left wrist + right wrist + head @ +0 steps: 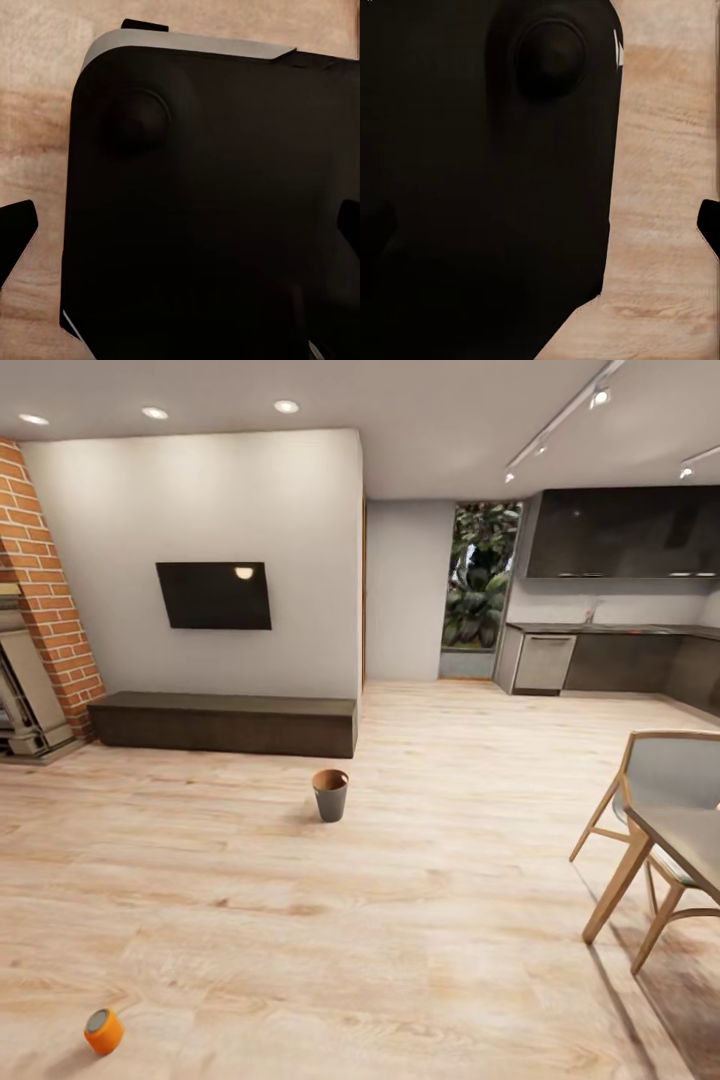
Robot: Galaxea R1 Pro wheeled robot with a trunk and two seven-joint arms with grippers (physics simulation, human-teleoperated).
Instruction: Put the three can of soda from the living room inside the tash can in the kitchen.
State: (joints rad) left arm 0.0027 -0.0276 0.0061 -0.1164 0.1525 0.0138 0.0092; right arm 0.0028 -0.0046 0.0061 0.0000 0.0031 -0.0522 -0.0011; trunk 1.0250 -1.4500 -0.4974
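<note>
An orange can of soda [103, 1031] stands upright on the pale plank floor at the near left, its grey top facing up. The tash can [330, 794], a small grey tapered bucket, stands upright on the floor in the middle of the room, well beyond the can. In the left wrist view my left gripper [182, 232] is open, one dark fingertip [16, 234] at each side edge and nothing between them. My right gripper [542, 229] hangs open the same way, with one fingertip [709, 225] clear against the floor. Both point down over my black base [202, 195].
A long dark bench [224, 722] runs under the wall TV [214, 595], with a brick fireplace [40, 610] at the far left. A wooden table [680, 840] and chair [660, 780] stand at the right. Kitchen counters [610, 658] line the back right.
</note>
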